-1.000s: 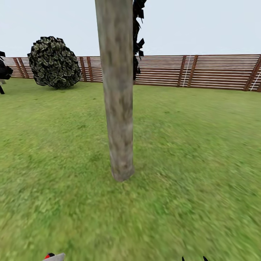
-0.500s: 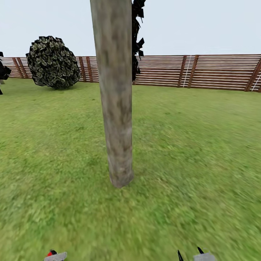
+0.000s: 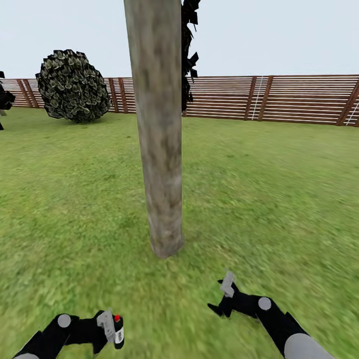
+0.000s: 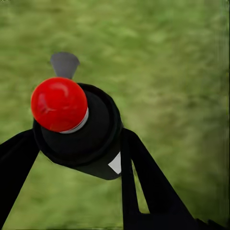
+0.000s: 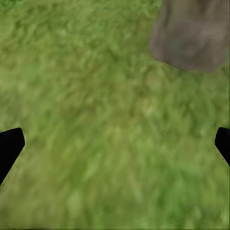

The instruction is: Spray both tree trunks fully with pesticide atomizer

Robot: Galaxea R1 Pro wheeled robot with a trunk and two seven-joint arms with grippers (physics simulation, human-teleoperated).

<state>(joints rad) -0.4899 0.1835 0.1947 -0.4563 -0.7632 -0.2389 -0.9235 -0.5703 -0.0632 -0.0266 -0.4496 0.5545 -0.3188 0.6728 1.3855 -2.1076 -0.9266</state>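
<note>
Red-topped pesticide atomizer clamped in left tool; right tool spread apart, near tree trunk base.

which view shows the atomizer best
The left wrist view: the pesticide atomizer sits close up, red top and dark body gripped in the left pincer. The head view shows it small and low, near the frame's bottom edge. The right wrist view looks at grass and the tree trunk.
</note>
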